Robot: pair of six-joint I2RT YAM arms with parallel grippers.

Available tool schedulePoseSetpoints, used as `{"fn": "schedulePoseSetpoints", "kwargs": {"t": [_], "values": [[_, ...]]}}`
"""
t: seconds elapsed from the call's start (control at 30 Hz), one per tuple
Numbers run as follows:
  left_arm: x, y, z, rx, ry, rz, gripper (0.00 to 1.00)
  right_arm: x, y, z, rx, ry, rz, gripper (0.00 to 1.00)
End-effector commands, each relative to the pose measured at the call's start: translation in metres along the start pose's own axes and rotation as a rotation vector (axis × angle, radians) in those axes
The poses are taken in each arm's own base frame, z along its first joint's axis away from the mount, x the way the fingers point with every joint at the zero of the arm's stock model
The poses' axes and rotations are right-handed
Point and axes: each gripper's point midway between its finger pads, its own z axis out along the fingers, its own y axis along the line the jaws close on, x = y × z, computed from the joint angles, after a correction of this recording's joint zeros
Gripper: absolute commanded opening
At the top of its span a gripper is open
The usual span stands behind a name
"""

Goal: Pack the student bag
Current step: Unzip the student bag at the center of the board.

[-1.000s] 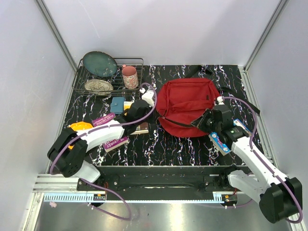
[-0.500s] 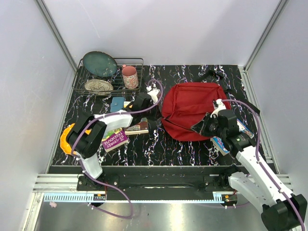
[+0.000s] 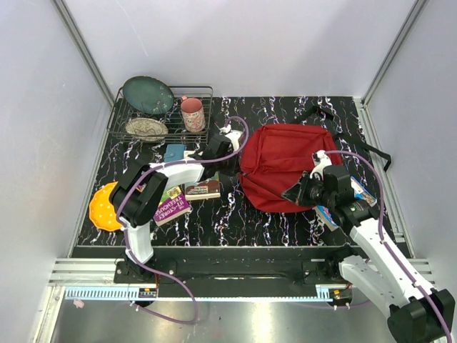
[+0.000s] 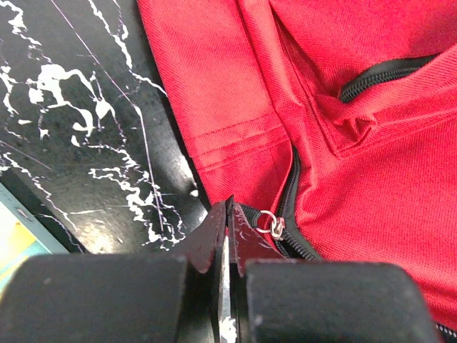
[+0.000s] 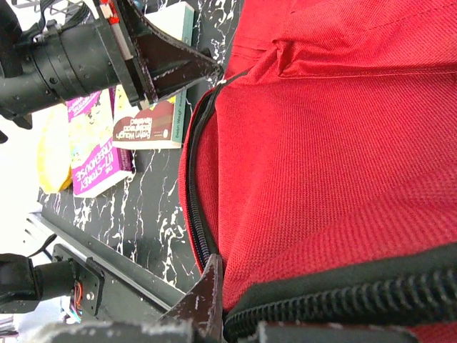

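Left tool (image 4: 227, 209) closed at student bag (image 3: 282, 161) edge | right tool (image 3: 294, 193) clamps rim

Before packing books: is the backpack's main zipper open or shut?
Open where visible: zipper teeth are parted on the backpack, a gap shows.

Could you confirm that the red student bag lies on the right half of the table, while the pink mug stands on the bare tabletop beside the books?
Not quite: the pink mug stands inside the wire rack at the far left, not on the bare tabletop, as the top external view shows. The student bag does lie on the right half of the table.
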Motion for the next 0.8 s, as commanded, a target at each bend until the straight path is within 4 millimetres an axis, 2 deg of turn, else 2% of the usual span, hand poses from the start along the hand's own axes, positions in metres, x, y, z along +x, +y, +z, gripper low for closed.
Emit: {"fn": "schedulePoseSetpoints", "kwargs": {"t": [0.0, 0.2, 0.3, 0.33, 0.37, 0.4, 0.43, 0.47, 0.5, 0.53, 0.57, 0.6, 0.63, 0.67, 0.7, 0.73, 0.77], "values": [[-0.022, 0.059, 0.002, -0.238, -0.048, 0.053, 0.00, -0.007, 0.028, -0.009, -0.124, 0.019, -0.057, 0.00], [-0.028, 0.056, 0.008, -0.233, -0.057, 0.033, 0.00, -0.005, 0.034, -0.012, -0.150, 0.039, -0.051, 0.00], [-0.032, 0.048, -0.001, -0.201, -0.077, 0.023, 0.00, -0.007, 0.024, -0.006, -0.091, 0.032, -0.032, 0.00], [-0.046, 0.040, -0.014, -0.179, -0.119, 0.019, 0.02, -0.007, 0.021, -0.003, -0.077, 0.034, -0.023, 0.00], [-0.052, 0.033, -0.022, -0.154, -0.137, 0.017, 0.08, -0.011, 0.021, 0.000, -0.075, 0.025, -0.009, 0.00], [-0.057, 0.030, -0.031, -0.147, -0.159, 0.015, 0.39, -0.011, 0.017, 0.008, -0.060, 0.036, 0.013, 0.00], [-0.076, 0.017, -0.052, -0.109, -0.212, 0.021, 0.50, -0.011, 0.019, 0.012, -0.073, 0.043, 0.026, 0.00], [-0.084, 0.011, -0.063, -0.092, -0.235, 0.023, 0.65, -0.019, 0.025, 0.017, -0.102, 0.022, 0.039, 0.00], [-0.096, 0.005, -0.076, -0.082, -0.267, 0.026, 0.78, -0.016, 0.027, 0.026, -0.119, 0.054, 0.061, 0.00], [-0.111, -0.004, -0.099, -0.067, -0.311, 0.025, 0.94, -0.019, 0.030, 0.030, -0.133, 0.057, 0.074, 0.00], [-0.119, -0.009, -0.111, -0.059, -0.334, 0.025, 0.99, -0.024, 0.035, 0.034, -0.158, 0.054, 0.087, 0.00], [-0.127, -0.015, -0.124, -0.048, -0.349, 0.023, 0.99, -0.022, 0.034, 0.043, -0.162, 0.089, 0.104, 0.00], [-0.136, -0.023, -0.140, -0.020, -0.374, 0.005, 0.99, -0.028, 0.037, 0.047, -0.164, 0.083, 0.113, 0.05], [-0.149, -0.031, -0.154, -0.007, -0.397, -0.007, 0.99, -0.029, 0.036, 0.052, -0.154, 0.098, 0.121, 0.16], [-0.145, -0.032, -0.159, -0.014, -0.360, -0.026, 0.99, -0.020, 0.030, 0.063, -0.138, 0.170, 0.145, 0.16], [-0.147, -0.036, -0.165, 0.000, -0.359, -0.059, 0.99, -0.027, 0.035, 0.067, -0.146, 0.190, 0.144, 0.19], [-0.153, -0.044, -0.171, 0.031, -0.362, -0.069, 0.99, -0.020, 0.033, 0.071, -0.132, 0.235, 0.172, 0.22]]}}
